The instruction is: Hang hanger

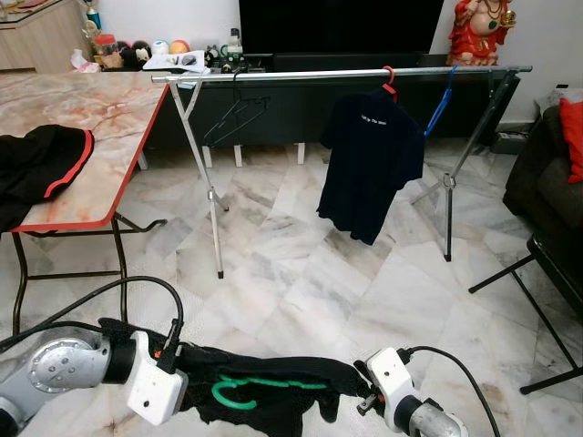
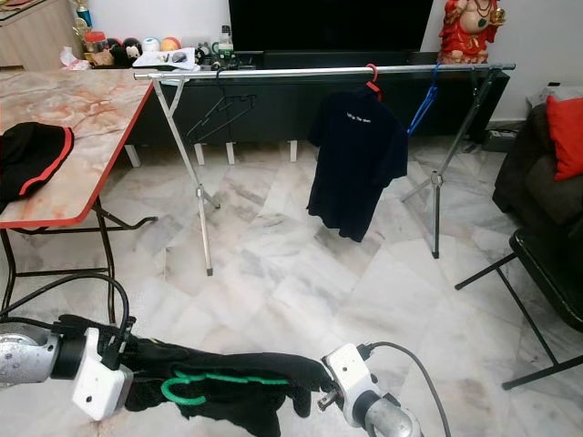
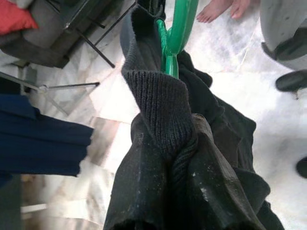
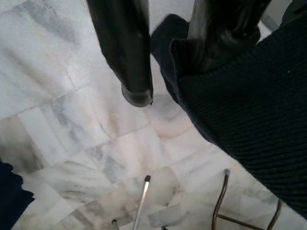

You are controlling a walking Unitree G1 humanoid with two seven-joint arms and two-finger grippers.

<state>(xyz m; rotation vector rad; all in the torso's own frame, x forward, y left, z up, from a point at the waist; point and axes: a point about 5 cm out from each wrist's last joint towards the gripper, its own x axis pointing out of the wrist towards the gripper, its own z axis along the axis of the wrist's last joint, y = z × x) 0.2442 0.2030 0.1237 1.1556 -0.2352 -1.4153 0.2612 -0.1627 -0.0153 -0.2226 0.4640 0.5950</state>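
A black knit garment (image 1: 273,401) on a green hanger (image 1: 246,387) hangs low over the floor between my two arms. My left gripper (image 1: 205,369) is buried in the fabric at the garment's left end and holds it up. In the left wrist view the green hanger (image 3: 175,28) pokes out of the bunched cloth. My right gripper (image 1: 353,384) is at the garment's right end with its fingers apart. One finger (image 4: 125,57) is bare and the fabric (image 4: 249,105) lies against the other. The silver drying rail (image 1: 301,75) stands well ahead.
On the rail hang a dark T-shirt on a red hanger (image 1: 369,164), a blue hanger (image 1: 439,107) and empty black hangers (image 1: 235,118). A marble-top table (image 1: 100,118) with a black-and-red garment (image 1: 41,159) stands left. A sofa (image 1: 547,182) and a black folding frame (image 1: 547,282) stand right. A person's bare feet (image 3: 223,8) are nearby.
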